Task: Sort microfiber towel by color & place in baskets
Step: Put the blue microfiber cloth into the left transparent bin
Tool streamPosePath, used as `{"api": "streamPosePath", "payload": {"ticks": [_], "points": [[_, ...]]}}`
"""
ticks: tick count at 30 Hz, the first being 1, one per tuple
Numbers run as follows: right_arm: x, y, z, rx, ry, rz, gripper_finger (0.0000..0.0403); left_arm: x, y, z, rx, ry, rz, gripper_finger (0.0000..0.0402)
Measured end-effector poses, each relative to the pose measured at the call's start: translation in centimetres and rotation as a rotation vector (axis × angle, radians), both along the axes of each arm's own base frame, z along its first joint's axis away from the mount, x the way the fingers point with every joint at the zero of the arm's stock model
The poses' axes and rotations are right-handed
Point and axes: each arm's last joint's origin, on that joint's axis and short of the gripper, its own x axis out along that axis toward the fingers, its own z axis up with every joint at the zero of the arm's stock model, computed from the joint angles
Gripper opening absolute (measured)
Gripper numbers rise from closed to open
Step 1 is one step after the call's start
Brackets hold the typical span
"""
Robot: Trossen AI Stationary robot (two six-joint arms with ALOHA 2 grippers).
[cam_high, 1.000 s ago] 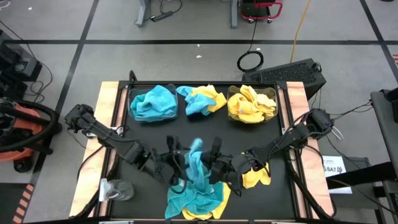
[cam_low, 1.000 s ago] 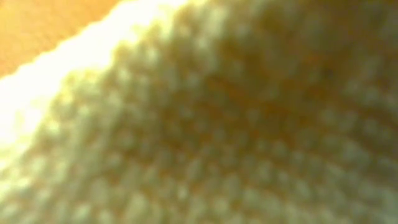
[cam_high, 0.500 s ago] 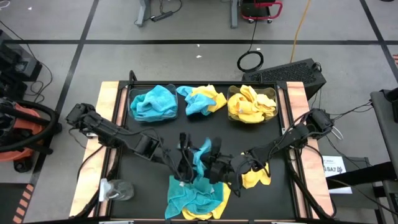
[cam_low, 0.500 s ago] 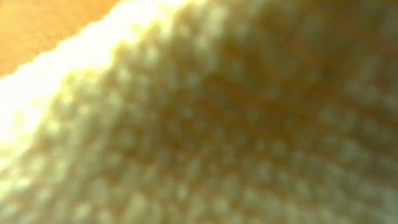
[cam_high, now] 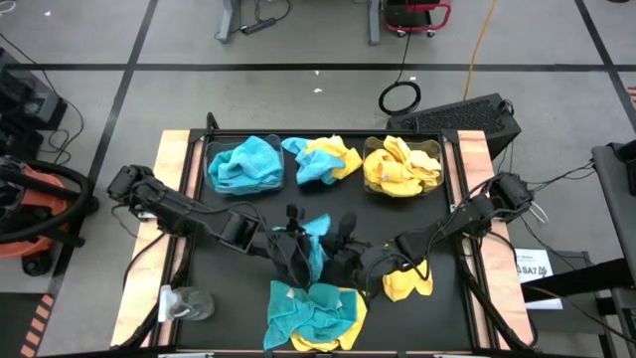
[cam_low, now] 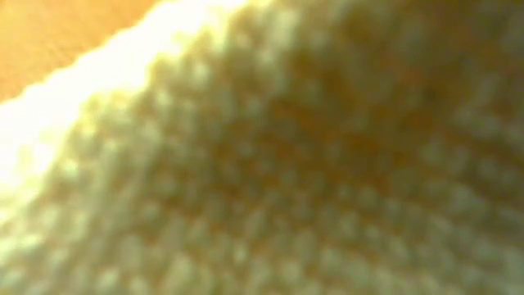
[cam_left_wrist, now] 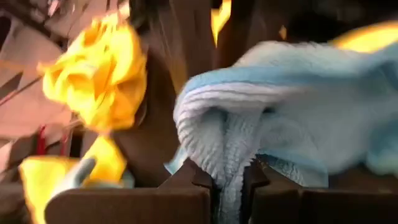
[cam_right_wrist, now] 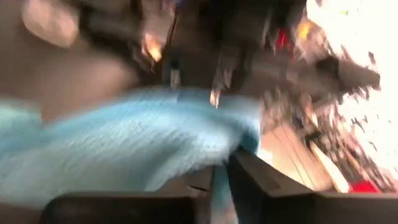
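We see the left claw [cam_high: 298, 249] clenched on a teal towel [cam_high: 316, 242], lifted just behind the mixed pile [cam_high: 316, 313] on the bench [cam_high: 238, 298]. The right claw [cam_high: 343, 261] sits beside it with a strip of that towel between its fingers; we cannot tell its grip.

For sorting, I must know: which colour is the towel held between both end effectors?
Teal-blue towel, clearest in the left wrist view.

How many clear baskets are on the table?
2: the left basket holds teal towels, the right basket holds yellow towels. None seem hidden.
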Motion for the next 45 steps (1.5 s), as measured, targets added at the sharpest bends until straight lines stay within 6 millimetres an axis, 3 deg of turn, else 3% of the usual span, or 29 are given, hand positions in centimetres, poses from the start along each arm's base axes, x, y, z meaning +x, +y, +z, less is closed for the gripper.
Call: {"api": "streamPosePath", "payload": {"ticks": [4,11,16,24,31,38,45], "points": [[-0.5,-0.2,-1.6,-0.043,0.107,-0.068,0.0086,-0.9,0.8,0.7,0.08,0.033,0.081,0.0014],[-1.0,-0.8,-2.5,0.03,0.166,-0.145,0.0189,-4.0,3.8,2.3,0.223,0.094,0.302,0.0014],[-1.3,-0.9,-2.8,0.045,0.175,-0.183,0.023,-6.7,6.6,3.9,0.293,0.102,0.482,0.0014],[-1.3,-0.8,-2.8,0.062,0.169,-0.188,0.0226,-10.1,11.5,5.1,0.336,0.199,0.723,0.0013],[-1.5,-0.5,-2.8,0.063,0.171,-0.178,0.0207,-11.0,15.8,4.8,0.336,0.298,0.897,0.0013],[-1.8,-0.1,-3.0,0.087,0.179,-0.181,0.0196,-11.5,19.7,2.5,0.234,0.388,0.982,0.0013],[-2.0,0.3,-3.1,0.087,0.184,-0.169,0.0188,-11.6,22.5,-0.5,0.047,0.342,1.002,0.0013]]}}
